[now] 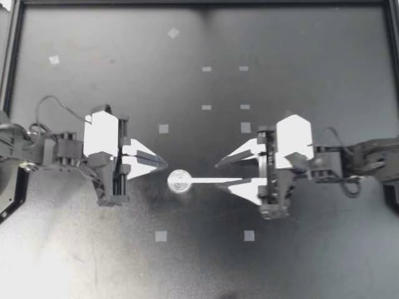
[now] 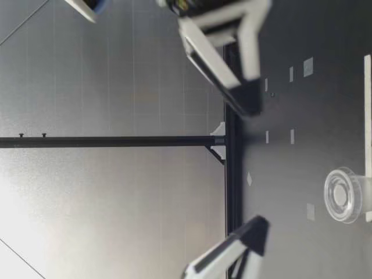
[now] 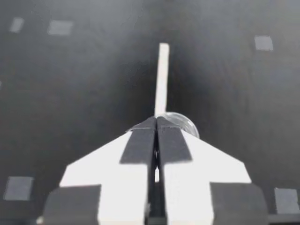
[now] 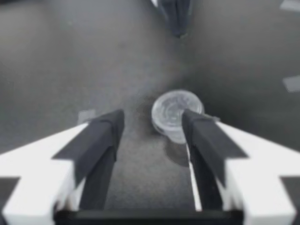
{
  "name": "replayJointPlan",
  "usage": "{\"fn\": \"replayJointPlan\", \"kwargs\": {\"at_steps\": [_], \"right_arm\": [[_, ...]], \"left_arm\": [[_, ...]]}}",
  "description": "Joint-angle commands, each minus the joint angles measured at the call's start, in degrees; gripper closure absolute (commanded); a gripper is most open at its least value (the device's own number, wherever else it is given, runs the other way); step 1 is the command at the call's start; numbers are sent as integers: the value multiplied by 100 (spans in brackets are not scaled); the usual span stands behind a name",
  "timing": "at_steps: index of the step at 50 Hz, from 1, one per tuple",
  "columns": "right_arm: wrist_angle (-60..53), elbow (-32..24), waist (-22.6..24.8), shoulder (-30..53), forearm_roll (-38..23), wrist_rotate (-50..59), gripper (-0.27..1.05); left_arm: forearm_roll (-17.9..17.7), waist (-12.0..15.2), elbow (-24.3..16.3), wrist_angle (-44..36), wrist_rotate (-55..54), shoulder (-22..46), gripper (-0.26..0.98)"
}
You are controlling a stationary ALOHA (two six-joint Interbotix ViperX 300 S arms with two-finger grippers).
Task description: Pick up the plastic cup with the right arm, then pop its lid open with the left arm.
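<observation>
A small clear round cup (image 1: 179,181) lies on the dark table with a thin white stick (image 1: 215,180) running from it toward my right arm. My left gripper (image 1: 163,164) is shut with nothing in it, its tips just beside the cup. In the left wrist view the cup (image 3: 183,123) peeks out past the shut fingertips (image 3: 156,121) and the stick (image 3: 162,75) points away ahead. My right gripper (image 1: 223,176) is open; the stick passes beside one finger. In the right wrist view the cup (image 4: 177,111) lies just ahead of the open gripper (image 4: 152,119).
Several small grey tape squares (image 1: 163,129) mark the table. A black frame (image 1: 12,56) borders the table at the back and sides. In the low view the cup (image 2: 343,195) lies to the right of both my grippers.
</observation>
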Motion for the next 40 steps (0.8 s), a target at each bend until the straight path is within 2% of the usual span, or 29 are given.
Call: {"fn": "replayJointPlan", "kwargs": {"at_steps": [1, 12, 22, 40], "right_arm": [[-35, -237, -26, 193, 9, 97, 17], [0, -545, -35, 756, 35, 246, 15], [272, -773, -35, 1090, 149, 343, 8], [747, -1222, -97, 1441, 193, 325, 6]], "left_arm": [[-9, -70, -79, -167, -44, 88, 75], [-9, -123, -123, -431, -149, 510, 75], [-9, -141, -229, -475, -149, 738, 75], [-9, -167, -290, -483, -149, 888, 75]]}}
